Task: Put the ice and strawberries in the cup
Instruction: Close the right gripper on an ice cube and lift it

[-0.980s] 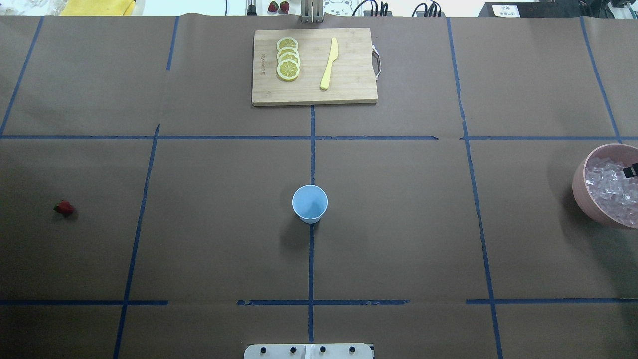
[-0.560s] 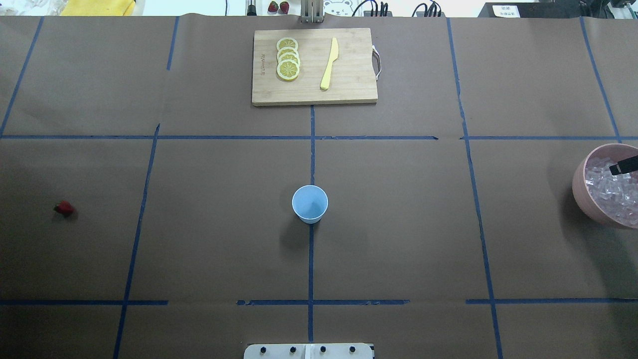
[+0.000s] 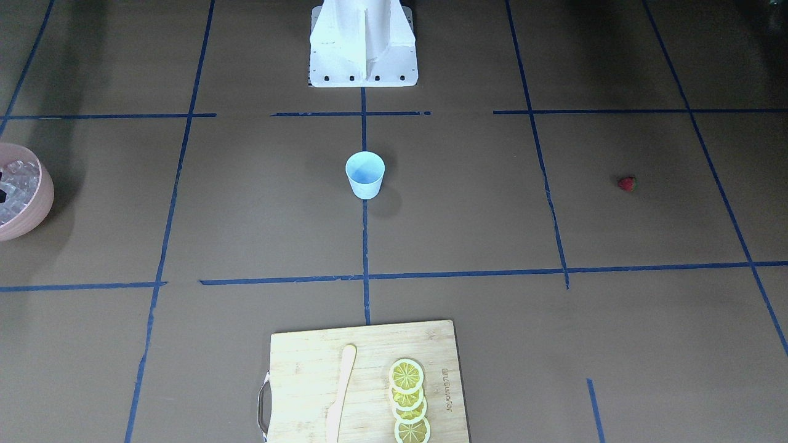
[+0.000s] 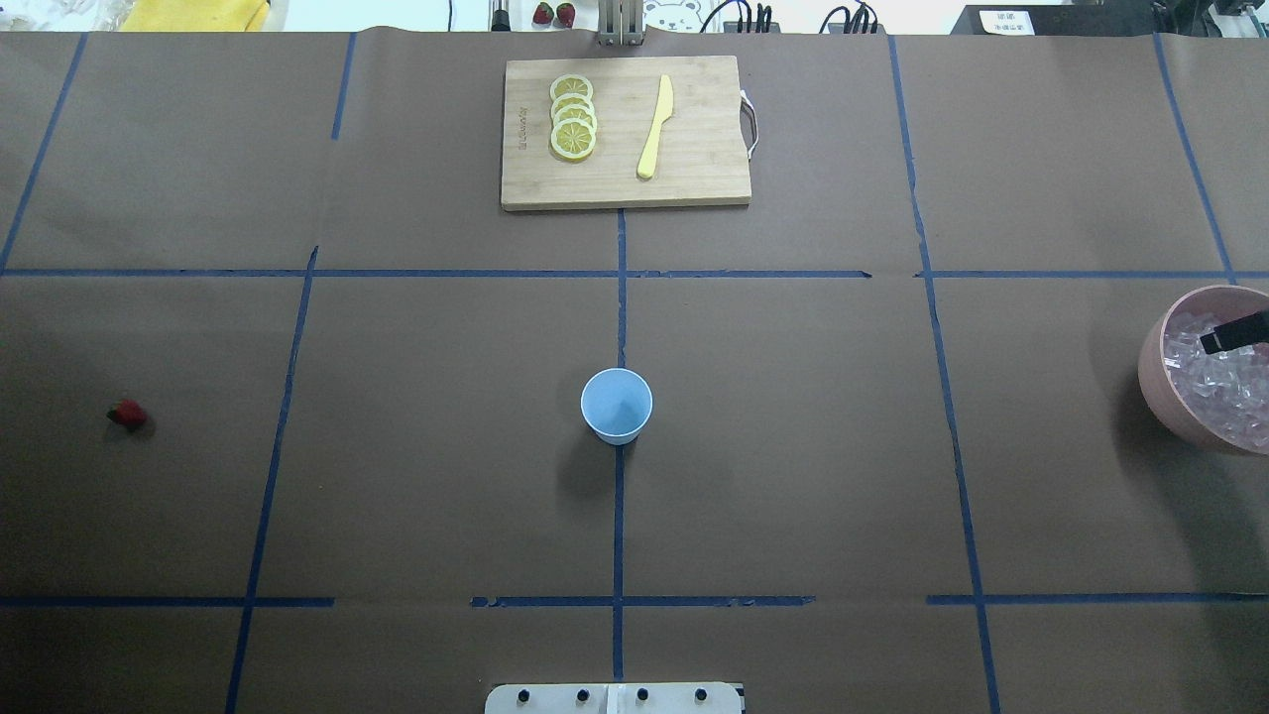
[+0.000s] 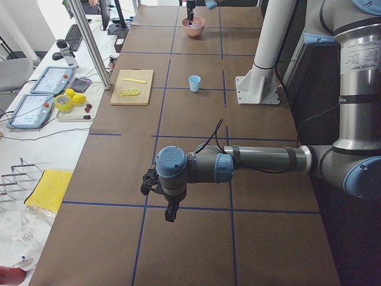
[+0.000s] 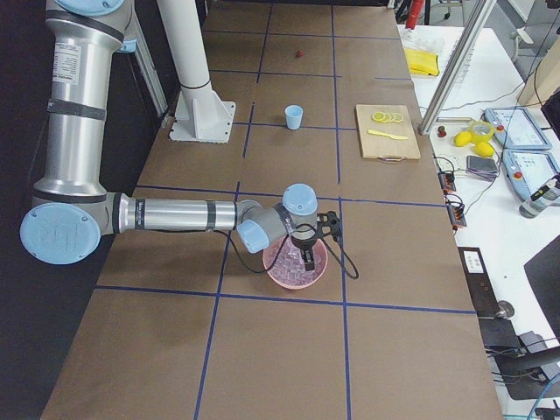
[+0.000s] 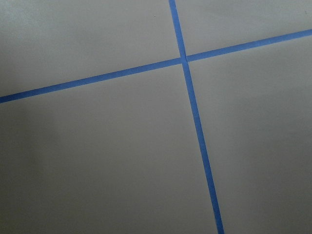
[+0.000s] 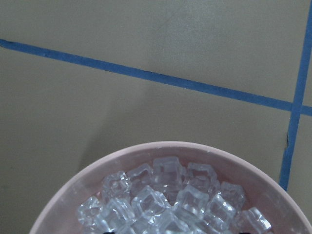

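Observation:
The light blue cup (image 4: 616, 405) stands upright at the table's middle and looks empty; it also shows in the front view (image 3: 365, 174). The red strawberry (image 4: 127, 415) lies alone at the far left. The ice (image 4: 1217, 385) is heaped in a pink bowl (image 4: 1150, 369) at the right edge, and shows close up in the right wrist view (image 8: 165, 200). My right gripper (image 6: 307, 259) hangs over the bowl with a dark fingertip (image 4: 1227, 336) above the ice; it is open. My left gripper (image 5: 170, 212) hovers over bare table far from the cup; I cannot tell its state.
A wooden cutting board (image 4: 694, 169) at the back centre holds several lemon slices (image 4: 572, 117) and a yellow knife (image 4: 655, 127). The robot base (image 3: 363, 43) stands at the near edge in front of the cup. Blue tape lines cross the brown table cover.
The right gripper's dark fingertip has moved further left over the ice in the bowl. The cup and the strawberry have not moved.

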{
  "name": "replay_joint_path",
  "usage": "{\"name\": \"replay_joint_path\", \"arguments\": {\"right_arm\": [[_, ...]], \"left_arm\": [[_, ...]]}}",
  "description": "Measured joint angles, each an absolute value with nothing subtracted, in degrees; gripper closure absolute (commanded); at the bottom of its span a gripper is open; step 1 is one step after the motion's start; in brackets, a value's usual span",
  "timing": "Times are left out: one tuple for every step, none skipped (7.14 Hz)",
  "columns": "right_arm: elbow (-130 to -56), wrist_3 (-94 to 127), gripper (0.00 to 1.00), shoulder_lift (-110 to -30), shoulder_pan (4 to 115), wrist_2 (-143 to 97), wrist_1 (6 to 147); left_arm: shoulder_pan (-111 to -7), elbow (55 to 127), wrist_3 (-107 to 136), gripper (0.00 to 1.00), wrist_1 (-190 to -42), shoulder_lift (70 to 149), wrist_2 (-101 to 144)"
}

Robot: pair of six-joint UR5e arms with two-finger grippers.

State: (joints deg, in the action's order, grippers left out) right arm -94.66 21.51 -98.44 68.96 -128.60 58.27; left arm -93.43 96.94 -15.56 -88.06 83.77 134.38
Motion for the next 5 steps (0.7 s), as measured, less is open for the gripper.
{"name": "replay_joint_path", "arguments": {"right_arm": [[-94.4,21.5,0.15,-98.4,68.7,-128.5,58.3],[-94.2,21.5,0.30,-98.4,68.5,-128.5,58.3],[-94.1,21.4,0.61,-98.4,68.4,-128.6,58.3],[-94.1,21.3,0.81,-98.4,68.3,-128.6,58.3],[-94.1,21.1,0.88,-98.4,68.3,-128.7,58.3]], "left_arm": [[-93.4,97.0,-15.6,0.00,-88.1,83.7,134.4],[-93.4,97.0,-15.6,0.00,-88.1,83.5,134.4],[-93.4,97.0,-15.6,0.00,-88.1,83.5,134.4],[-93.4,97.1,-15.6,0.00,-88.2,83.4,134.4],[-93.4,97.1,-15.6,0.00,-88.2,83.4,134.4]]}}
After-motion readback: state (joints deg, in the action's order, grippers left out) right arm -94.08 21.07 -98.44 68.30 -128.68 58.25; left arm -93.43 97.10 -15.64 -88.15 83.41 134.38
